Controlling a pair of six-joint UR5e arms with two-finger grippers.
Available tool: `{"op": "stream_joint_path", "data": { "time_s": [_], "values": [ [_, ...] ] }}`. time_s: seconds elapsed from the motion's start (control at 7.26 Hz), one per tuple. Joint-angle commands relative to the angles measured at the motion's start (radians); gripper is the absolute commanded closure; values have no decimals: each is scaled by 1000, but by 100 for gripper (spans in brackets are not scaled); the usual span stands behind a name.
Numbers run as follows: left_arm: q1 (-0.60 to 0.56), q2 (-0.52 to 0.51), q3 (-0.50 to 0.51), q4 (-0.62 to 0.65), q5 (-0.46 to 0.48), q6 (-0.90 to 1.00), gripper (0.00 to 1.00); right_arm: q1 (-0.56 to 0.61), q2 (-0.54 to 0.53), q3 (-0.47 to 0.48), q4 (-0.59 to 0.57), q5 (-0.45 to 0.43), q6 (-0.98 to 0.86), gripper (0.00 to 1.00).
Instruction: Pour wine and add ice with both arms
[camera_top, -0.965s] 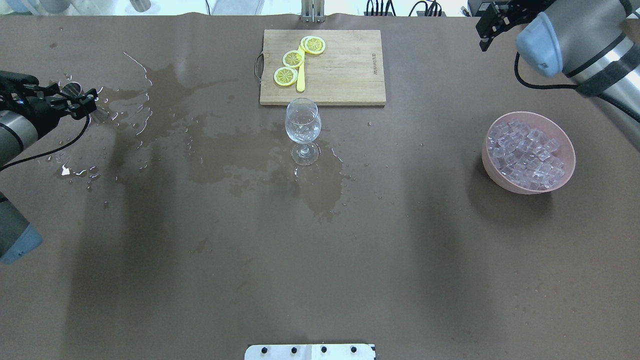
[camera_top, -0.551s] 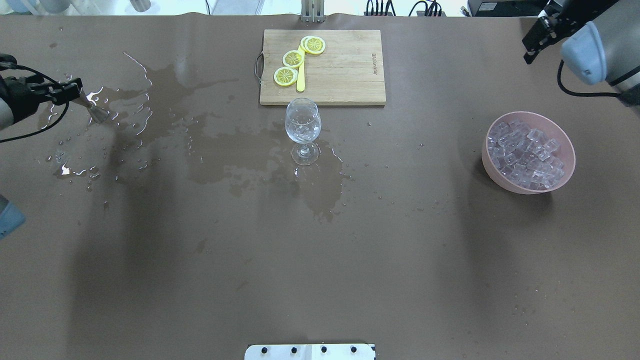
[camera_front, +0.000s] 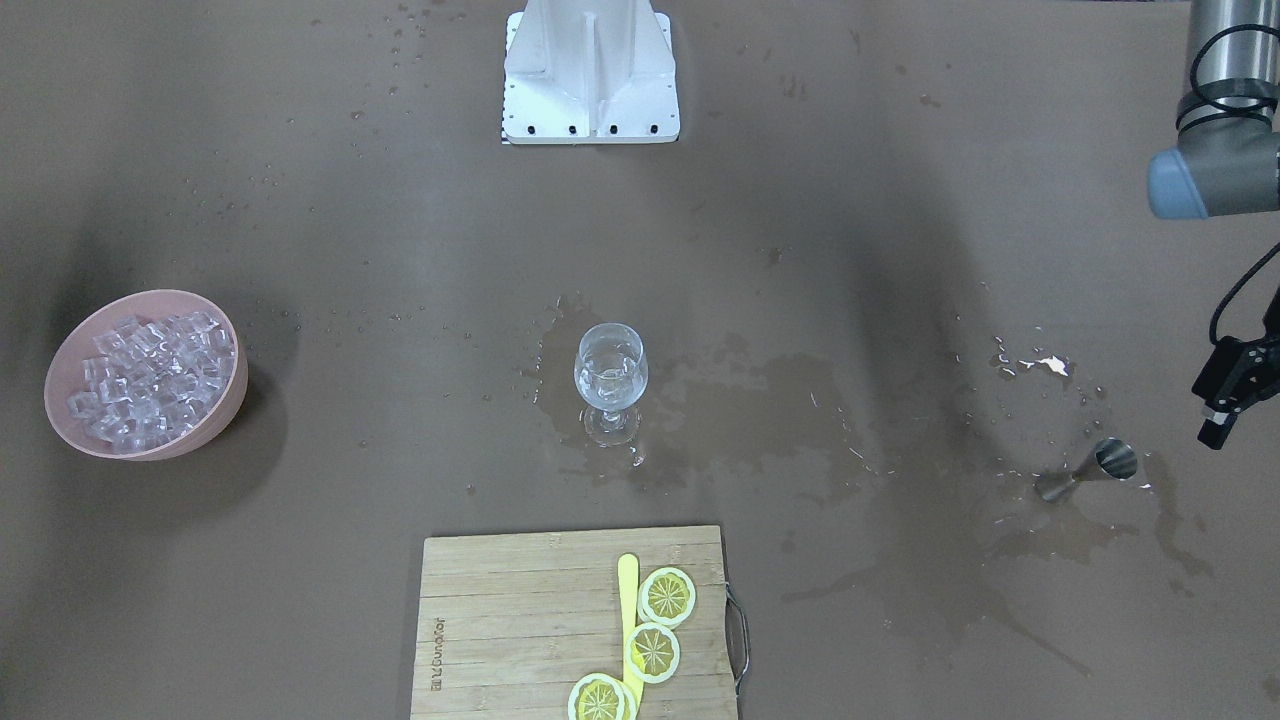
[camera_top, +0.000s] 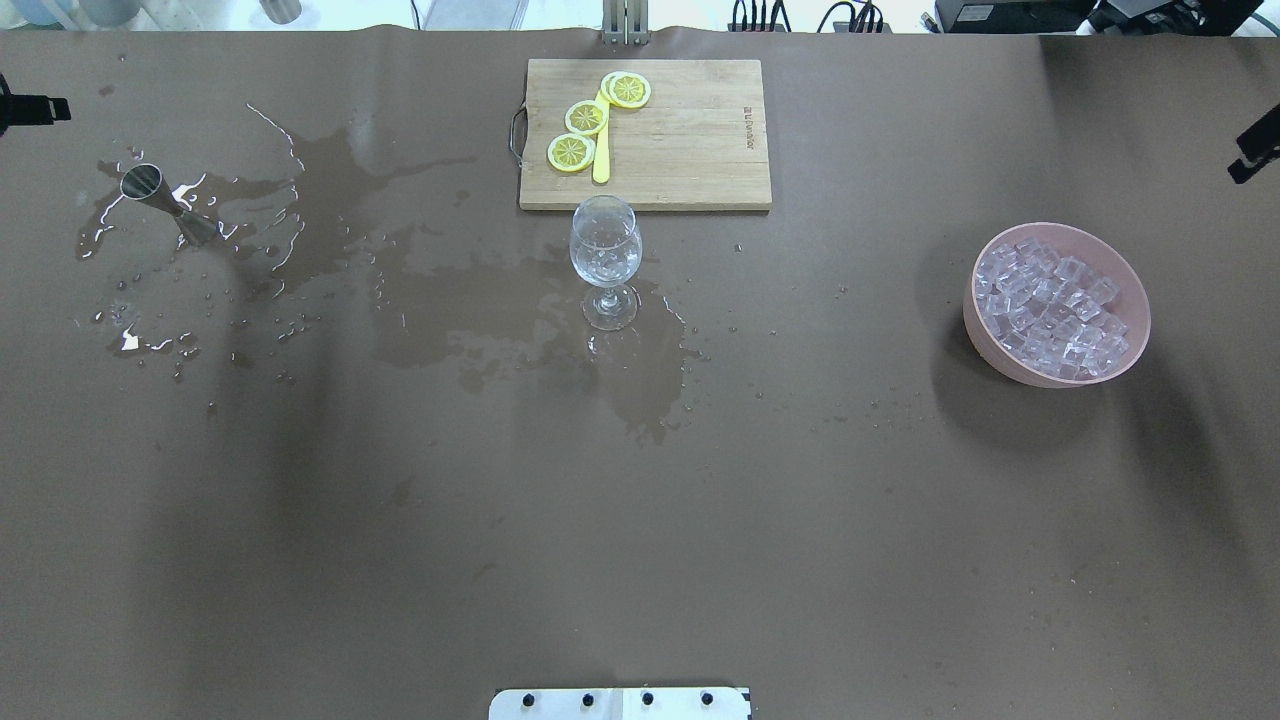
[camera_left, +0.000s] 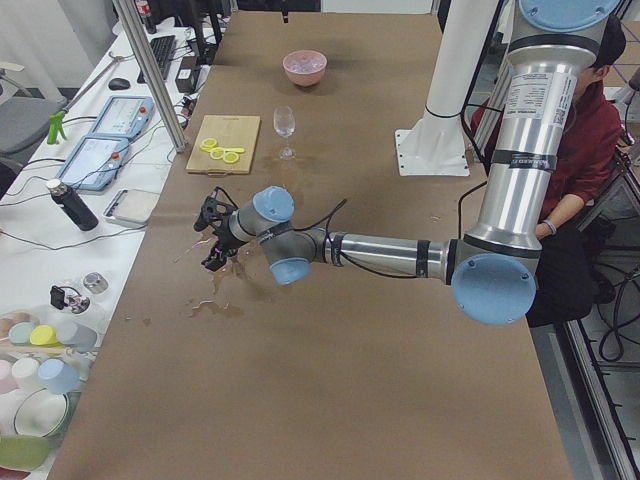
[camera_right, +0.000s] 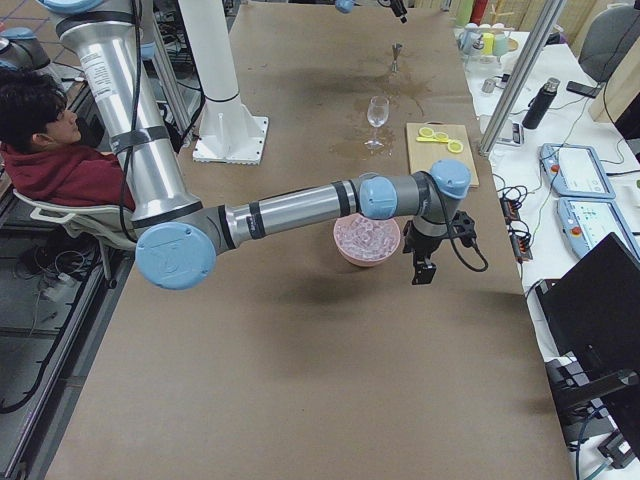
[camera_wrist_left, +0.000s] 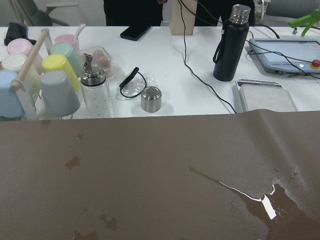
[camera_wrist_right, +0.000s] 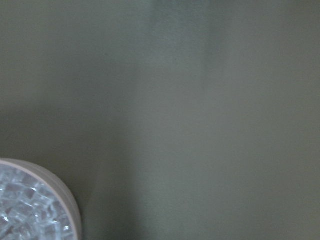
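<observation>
The ice (camera_top: 1055, 300) is a heap of clear cubes in a pink bowl (camera_top: 1140, 345) at the right of the table, and it also shows in the right wrist view (camera_wrist_right: 25, 210). A clear stemmed glass (camera_top: 605, 250) stands mid-table on a wet patch. A steel jigger (camera_top: 160, 198) stands alone at the far left among spilled liquid. My left gripper (camera_front: 1222, 400) is pulled back beside the jigger (camera_front: 1095, 468), apart from it and empty. Only a tip of my right gripper (camera_top: 1255, 155) shows at the right edge, above and beyond the bowl, so I cannot tell its state.
A wooden cutting board (camera_top: 690, 150) with lemon slices (camera_top: 585, 118) and a yellow knife lies behind the glass. Spilled liquid (camera_top: 330, 200) spreads from the jigger toward the glass. The white base block (camera_front: 590, 70) sits at the near edge. Cups and bottles (camera_wrist_left: 60, 75) stand beyond the table's left end.
My left gripper let go of the jigger and drew back off the left edge. My right arm swung away to the right, out of the overhead view.
</observation>
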Motion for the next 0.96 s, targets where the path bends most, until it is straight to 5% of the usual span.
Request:
{"op": "stream_joint_path", "data": {
  "time_s": [0.0,0.28,0.83],
  "values": [
    [-119,-11,-144,340,-193,184,2,91,-70,-12,24,22,-47,0],
    [-151,-33,-258,635,-253,296,2,151,-119,-9,19,33,-44,0],
    [-171,-39,-352,977,-270,491,2,187,-151,-3,13,42,-41,0]
  ]
}}
